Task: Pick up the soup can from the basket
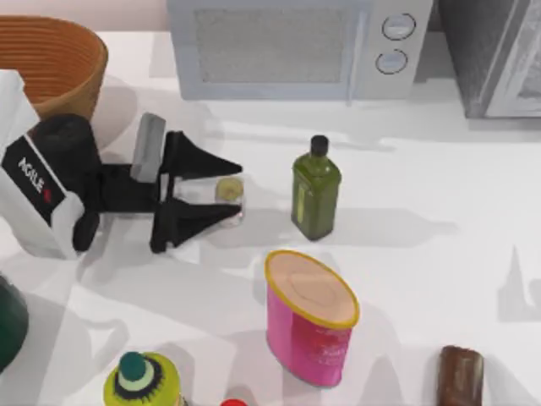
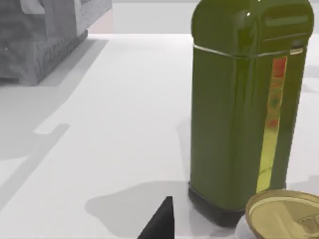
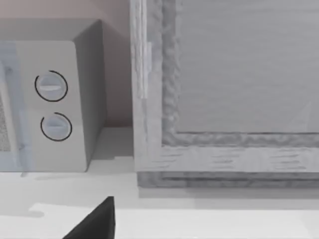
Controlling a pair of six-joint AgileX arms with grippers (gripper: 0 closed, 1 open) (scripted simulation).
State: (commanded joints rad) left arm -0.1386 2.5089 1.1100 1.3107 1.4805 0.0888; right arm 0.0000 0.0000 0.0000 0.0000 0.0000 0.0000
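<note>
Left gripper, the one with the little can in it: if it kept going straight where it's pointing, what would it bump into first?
Probably the dark green bottle. The left gripper, with the soup can between its fingers, points across the table toward it, and the bottle looms just ahead in the left wrist view.

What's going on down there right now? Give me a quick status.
Left gripper jaws around soup can, outside the basket. Green bottle stands right beside it. Right gripper near the microwave.

Kitchen counter: microwave (image 1: 300, 46), olive-oil bottle (image 1: 316, 190).
</note>
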